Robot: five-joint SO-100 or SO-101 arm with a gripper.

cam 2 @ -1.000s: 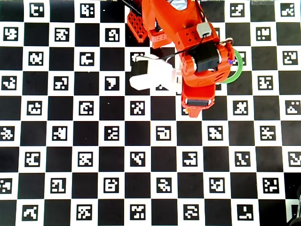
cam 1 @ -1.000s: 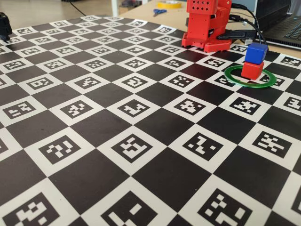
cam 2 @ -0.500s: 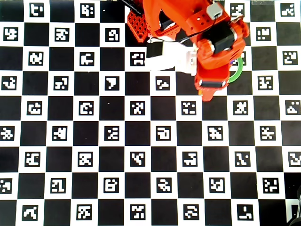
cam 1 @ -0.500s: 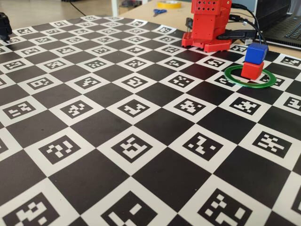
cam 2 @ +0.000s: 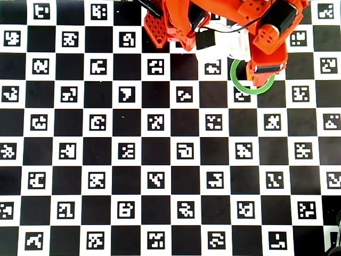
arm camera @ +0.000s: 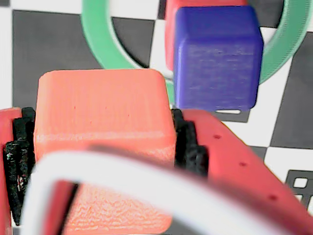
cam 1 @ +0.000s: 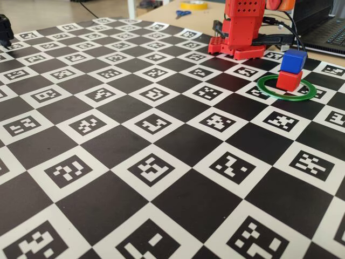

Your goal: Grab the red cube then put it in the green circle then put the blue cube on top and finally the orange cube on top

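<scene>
Green circle point(cam 1: 285, 95) lies flat on the checkered marker board point(cam 1: 161, 162) at the far right in the fixed view, near the red arm base point(cam 1: 242, 32), with the red cube point(cam 1: 289, 80) inside it and the blue cube point(cam 1: 294, 60) stacked on top, slightly askew. Overhead, the arm point(cam 2: 266, 37) covers the stack and only part of the ring's arc shows. Wrist view: gripper point(arm camera: 102, 147) is clamped on the orange cube point(arm camera: 102, 112), black pads point(arm camera: 188, 142) pressing both sides, held above and just beside the blue cube, not touching it.
</scene>
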